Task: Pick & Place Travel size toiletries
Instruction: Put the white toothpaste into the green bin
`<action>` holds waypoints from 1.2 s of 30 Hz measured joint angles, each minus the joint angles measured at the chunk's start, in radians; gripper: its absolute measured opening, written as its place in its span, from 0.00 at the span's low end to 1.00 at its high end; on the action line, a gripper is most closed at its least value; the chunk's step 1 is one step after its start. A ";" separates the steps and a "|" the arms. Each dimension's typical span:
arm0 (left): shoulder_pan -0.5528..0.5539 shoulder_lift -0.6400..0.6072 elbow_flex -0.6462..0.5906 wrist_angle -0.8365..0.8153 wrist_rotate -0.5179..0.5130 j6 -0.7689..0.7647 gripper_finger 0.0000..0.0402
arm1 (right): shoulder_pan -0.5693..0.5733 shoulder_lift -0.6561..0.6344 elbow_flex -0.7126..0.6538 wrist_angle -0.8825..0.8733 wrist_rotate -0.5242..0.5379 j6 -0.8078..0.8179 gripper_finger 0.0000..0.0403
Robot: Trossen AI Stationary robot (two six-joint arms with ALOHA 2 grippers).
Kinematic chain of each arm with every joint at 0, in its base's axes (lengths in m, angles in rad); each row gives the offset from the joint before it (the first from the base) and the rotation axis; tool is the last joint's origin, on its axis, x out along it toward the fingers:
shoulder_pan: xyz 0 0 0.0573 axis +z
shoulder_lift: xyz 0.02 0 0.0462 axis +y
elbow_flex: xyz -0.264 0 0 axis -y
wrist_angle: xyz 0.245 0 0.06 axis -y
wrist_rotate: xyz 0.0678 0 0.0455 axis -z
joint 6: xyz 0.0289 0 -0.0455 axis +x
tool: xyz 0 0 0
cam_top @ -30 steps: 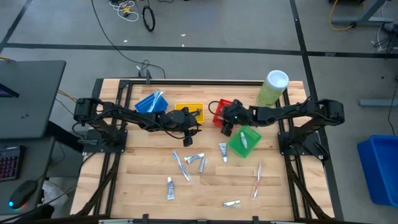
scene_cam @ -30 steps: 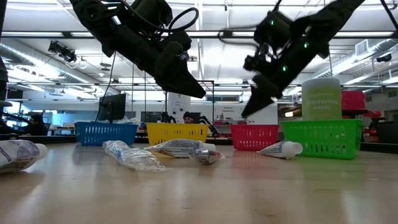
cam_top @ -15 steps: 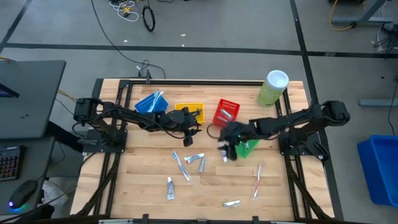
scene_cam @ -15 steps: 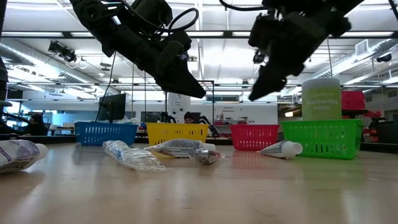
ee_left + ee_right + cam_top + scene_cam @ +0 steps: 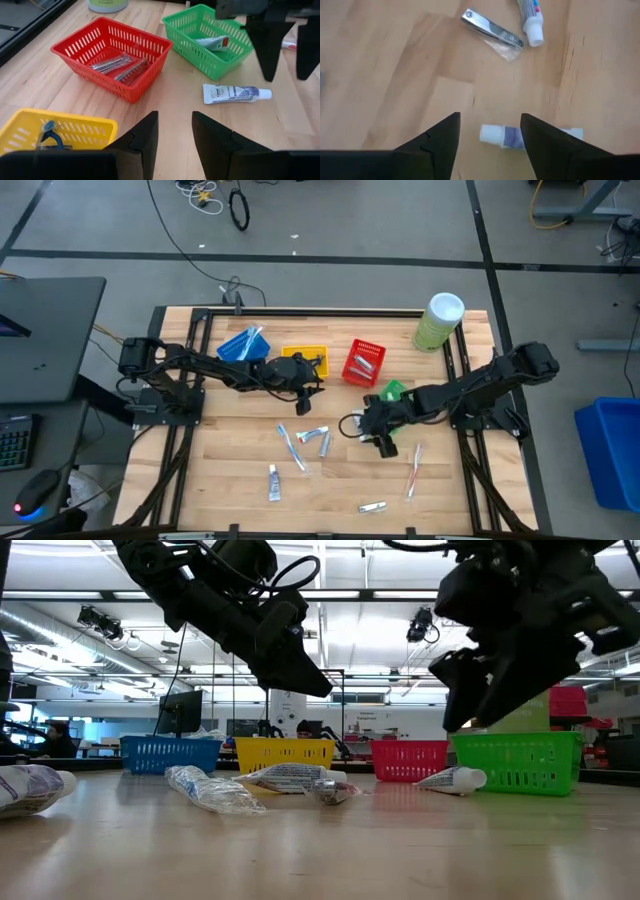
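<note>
Since a second ago, the right gripper [image 5: 381,442] has swung from the red bin [image 5: 363,361] at upper centre down to mid-frame, jaws open and empty, hovering over a tube [image 5: 525,137] beside the green bin [image 5: 392,392]. Left gripper [image 5: 313,377] waits open by the yellow bin [image 5: 305,357]. Other toiletries lie scattered lower centre. Risk: descending off-centre, a finger could nudge the tube and roll it away.

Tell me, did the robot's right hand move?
Yes. The right hand left the red basket and came toward the table's front, now open over a small tube.
</note>
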 joint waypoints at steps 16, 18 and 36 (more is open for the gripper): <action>0.000 0.000 0.000 0.001 0.000 0.004 0.31 | -0.002 0.024 0.000 0.029 0.082 -0.152 0.61; 0.000 0.000 0.000 0.001 0.000 0.004 0.31 | -0.002 0.026 0.000 0.029 0.067 -0.159 0.64; 0.000 0.000 0.000 0.000 0.000 0.004 0.31 | -0.014 0.141 0.001 0.026 0.093 -0.150 0.77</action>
